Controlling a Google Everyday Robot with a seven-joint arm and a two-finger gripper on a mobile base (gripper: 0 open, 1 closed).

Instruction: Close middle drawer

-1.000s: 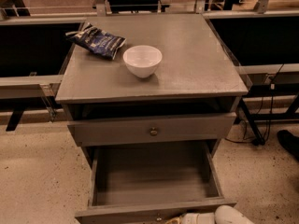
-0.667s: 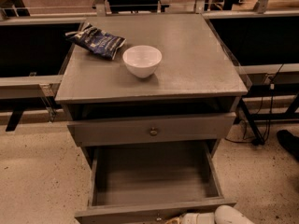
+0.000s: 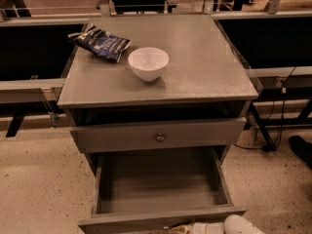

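Note:
The middle drawer (image 3: 158,222) is pulled far out of the grey cabinet. Its deep plain grey box (image 3: 158,184) is empty, and its flat front runs along the bottom edge of the view. My gripper (image 3: 192,228) is at the very bottom edge, right of centre, close against the outside of that drawer front. The white arm link (image 3: 239,225) sits just to its right. Most of the gripper is cut off by the frame.
Above it, the top drawer (image 3: 160,136), with a round metal knob, is shut. On the cabinet top (image 3: 204,62) are a white bowl (image 3: 148,63) and a dark blue chip bag (image 3: 101,42). Cables and a table leg (image 3: 263,130) stand to the right.

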